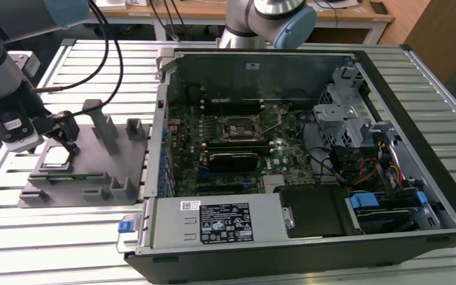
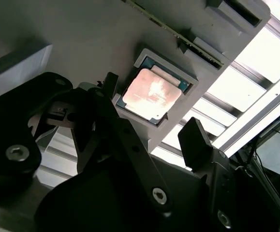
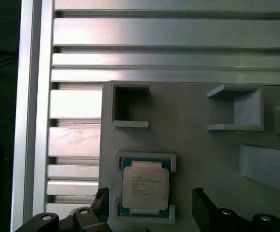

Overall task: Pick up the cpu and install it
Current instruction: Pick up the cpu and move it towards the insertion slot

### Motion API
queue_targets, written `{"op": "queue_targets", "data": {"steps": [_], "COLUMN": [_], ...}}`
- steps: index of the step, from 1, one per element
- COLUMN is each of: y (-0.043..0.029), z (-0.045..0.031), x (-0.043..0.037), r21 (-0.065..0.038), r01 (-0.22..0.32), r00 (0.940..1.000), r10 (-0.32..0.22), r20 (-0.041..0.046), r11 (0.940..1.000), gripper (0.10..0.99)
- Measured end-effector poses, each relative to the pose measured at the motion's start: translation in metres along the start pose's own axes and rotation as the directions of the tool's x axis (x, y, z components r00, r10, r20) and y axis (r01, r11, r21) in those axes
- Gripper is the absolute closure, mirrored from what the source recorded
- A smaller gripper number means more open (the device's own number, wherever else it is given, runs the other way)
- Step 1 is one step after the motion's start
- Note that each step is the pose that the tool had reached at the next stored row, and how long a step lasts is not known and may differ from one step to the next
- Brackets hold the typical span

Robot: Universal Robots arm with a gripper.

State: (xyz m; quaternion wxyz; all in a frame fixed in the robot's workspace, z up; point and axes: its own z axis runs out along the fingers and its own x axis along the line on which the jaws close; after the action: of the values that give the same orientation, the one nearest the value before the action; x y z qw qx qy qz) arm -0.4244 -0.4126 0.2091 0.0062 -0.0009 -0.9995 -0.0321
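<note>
The cpu (image 1: 55,158) is a small silvery square chip lying flat in a recessed nest on the grey fixture (image 1: 93,178), at the exterior view's left. My gripper (image 1: 62,147) hangs just above it, open. In both wrist views a black finger stands on either side of the cpu (image 2: 152,94) (image 3: 145,186), and I see no contact with it. The gripper (image 2: 151,104) (image 3: 149,195) holds nothing. The black square socket (image 1: 240,127) sits on the motherboard inside the open computer case (image 1: 418,172), with its metal lever raised.
Tall grey posts (image 1: 104,127) rise from the fixture close beside my gripper. The case wall (image 1: 158,136) stands between fixture and motherboard. A drive cage (image 1: 347,116) and cables crowd the case's right side. A second arm (image 1: 269,18) stands behind the case. Everything rests on a slatted metal table (image 1: 78,228).
</note>
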Motion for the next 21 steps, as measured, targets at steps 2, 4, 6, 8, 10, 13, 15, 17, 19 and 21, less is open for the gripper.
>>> {"op": "queue_targets", "data": {"steps": [2, 4, 6, 8, 10, 13, 15, 17, 19, 21], "y": [-0.0001, -0.0002, -0.0002, 0.0003, 0.0006, 0.0005, 0.0004, 0.0003, 0.0001, 0.0000], "z": [0.0011, 0.0026, 0.0044, 0.0064, 0.0083, 0.0114, 0.0134, 0.0157, 0.0181, 0.0203], "x": [0.0000, 0.0000, -0.0001, 0.0000, 0.0000, 0.0000, 0.0000, 0.0000, 0.0000, -0.0001], "r21": [0.000, 0.000, 0.000, 0.000, 0.000, 0.000, 0.000, 0.000, 0.000, 0.000], "r01": [0.000, 0.000, 0.000, 0.000, -0.004, -0.010, -0.010, -0.010, -0.010, -0.010], "r00": [1.0000, 1.0000, 1.0000, 1.0000, 1.0000, 0.9999, 0.9999, 0.9999, 0.9999, 0.9999], "r10": [0.000, 0.000, 0.000, 0.000, 0.004, 0.010, 0.010, 0.010, 0.010, 0.010], "r20": [0.0000, -0.0001, -0.0001, 0.0000, 0.0002, 0.0006, 0.0006, 0.0006, 0.0005, 0.0006], "r11": [1.0000, 1.0000, 1.0000, 1.0000, 1.0000, 0.9999, 0.9999, 0.9999, 0.9999, 0.9999], "gripper": [0.310, 0.310, 0.310, 0.310, 0.310, 0.310, 0.310, 0.310, 0.310, 0.310]}}
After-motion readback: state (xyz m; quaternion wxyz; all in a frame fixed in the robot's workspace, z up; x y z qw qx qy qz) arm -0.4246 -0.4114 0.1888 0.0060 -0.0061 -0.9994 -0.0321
